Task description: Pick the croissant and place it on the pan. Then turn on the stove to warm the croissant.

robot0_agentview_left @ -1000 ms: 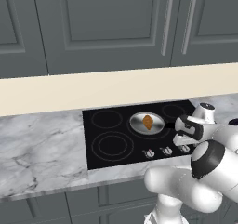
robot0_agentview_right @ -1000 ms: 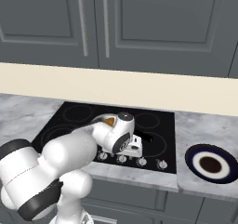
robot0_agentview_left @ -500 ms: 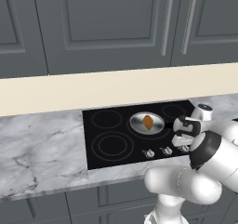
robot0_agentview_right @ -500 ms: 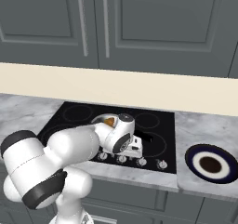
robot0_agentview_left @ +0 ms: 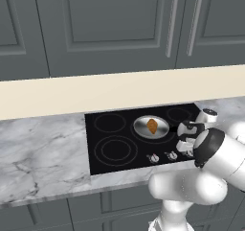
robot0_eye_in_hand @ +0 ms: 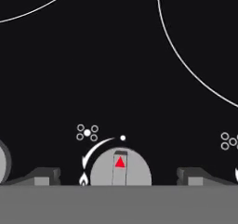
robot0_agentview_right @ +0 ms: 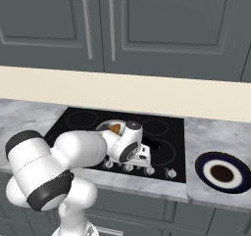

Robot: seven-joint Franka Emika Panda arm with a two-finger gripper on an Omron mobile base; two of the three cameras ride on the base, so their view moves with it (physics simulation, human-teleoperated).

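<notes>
The croissant lies in the middle of the silver pan, which sits on the centre burner of the black stove. In the right base view the croissant and the pan peek out behind my arm. My gripper hangs over the front knob row at the stove's right part. In the hand view a silver knob with a red triangle sits between my open gripper fingertips, with a gap on each side.
Other knobs line the stove's front edge. A dark-rimmed white plate rests on the marble counter right of the stove. Grey cabinets hang above a cream backsplash.
My hand has shifted slightly left and lower toward the knob row, and the elbow has swung round. Croissant and pan have not moved.
</notes>
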